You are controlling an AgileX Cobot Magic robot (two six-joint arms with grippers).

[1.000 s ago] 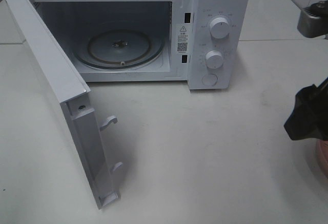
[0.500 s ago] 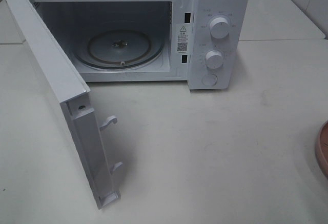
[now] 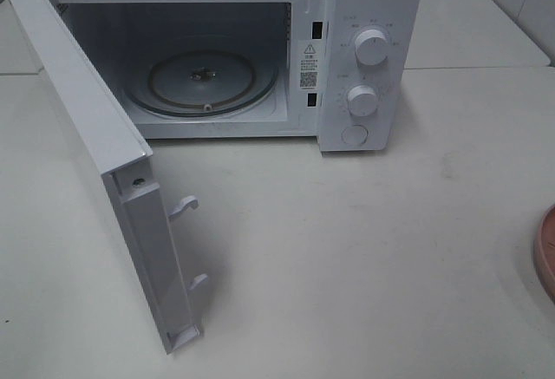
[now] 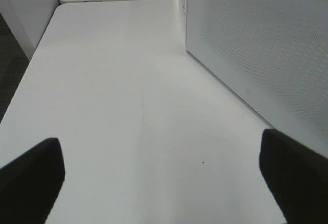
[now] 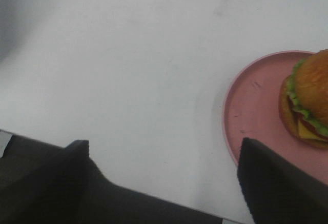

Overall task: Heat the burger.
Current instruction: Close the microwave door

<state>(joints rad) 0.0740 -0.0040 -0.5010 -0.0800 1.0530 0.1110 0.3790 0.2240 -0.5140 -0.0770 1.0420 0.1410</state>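
The burger [image 5: 310, 98] shows only in the right wrist view, with a glossy brown bun, green lettuce and yellow cheese. It sits on a round pink plate [image 5: 251, 111]. My right gripper [image 5: 161, 149] is open over bare table beside the plate, and its dark fingers [image 5: 277, 183] hold nothing. My left gripper [image 4: 161, 180] is also open and empty, high over the table next to the perforated face of the microwave door [image 4: 256, 39]. Neither arm appears in the exterior high view, where only the rim of the pink plate [image 3: 546, 253] shows.
The white microwave [image 3: 368, 49] stands at the back with its door [image 3: 95, 153] swung wide to the front left. The glass turntable [image 3: 204, 80] inside carries nothing. Two knobs and a button sit on its right panel. White tabletop lies between the microwave and the plate.
A second ago the right arm showed at the right edge of the exterior high view. It has since left that view, uncovering the plate's rim. The microwave and door have not moved.
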